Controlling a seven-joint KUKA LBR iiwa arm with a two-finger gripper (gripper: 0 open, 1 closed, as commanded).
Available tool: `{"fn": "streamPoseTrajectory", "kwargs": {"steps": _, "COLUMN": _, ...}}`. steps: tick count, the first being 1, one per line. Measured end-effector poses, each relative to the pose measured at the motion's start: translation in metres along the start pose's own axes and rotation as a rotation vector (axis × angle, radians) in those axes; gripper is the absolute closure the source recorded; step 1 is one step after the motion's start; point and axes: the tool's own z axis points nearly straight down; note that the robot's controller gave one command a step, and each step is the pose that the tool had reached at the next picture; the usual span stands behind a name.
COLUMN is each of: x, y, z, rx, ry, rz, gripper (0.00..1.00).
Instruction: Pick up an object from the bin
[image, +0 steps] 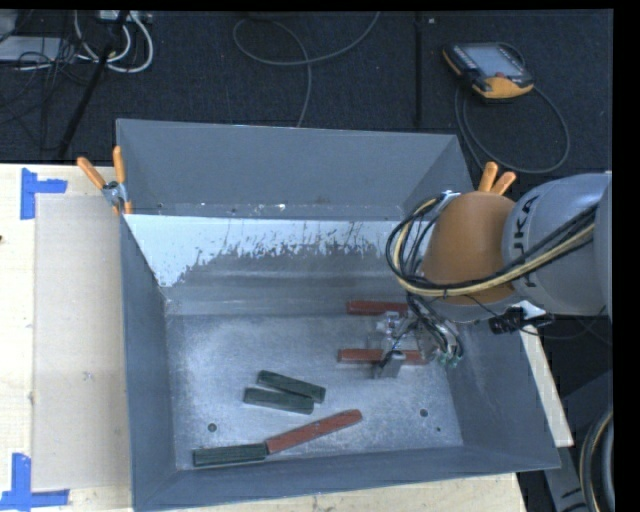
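Note:
My gripper is low in the right part of the bin, under the orange wrist cover. It stands over the right half of a short red-brown bar that lies flat on the floor, with its left end sticking out. A second red-brown bar lies just behind it, near the foot of the back wall, and its right end is hidden by the wrist.
Two dark green blocks lie side by side left of the gripper, mid-floor. A red-brown block and a dark green block lie end to end along the front wall. The arm and its cables cover the bin's right side.

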Motion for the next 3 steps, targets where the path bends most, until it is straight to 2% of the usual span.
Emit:
{"fn": "streamPoseTrajectory", "kwargs": {"steps": 1, "x": 0.04, "y": -0.008, "z": -0.048, "rx": -0.001, "ry": 0.011, "rz": -0.041, "gripper": 1.0}}
{"fn": "streamPoseTrajectory", "kwargs": {"steps": 2, "x": 0.074, "y": -0.016, "z": -0.104, "rx": 0.001, "ry": 0.001, "rz": -0.07, "gripper": 1.0}}
{"fn": "streamPoseTrajectory", "kwargs": {"steps": 3, "x": 0.058, "y": -0.029, "z": -0.149, "rx": -0.001, "ry": 0.003, "rz": -0.247, "gripper": 1.0}}
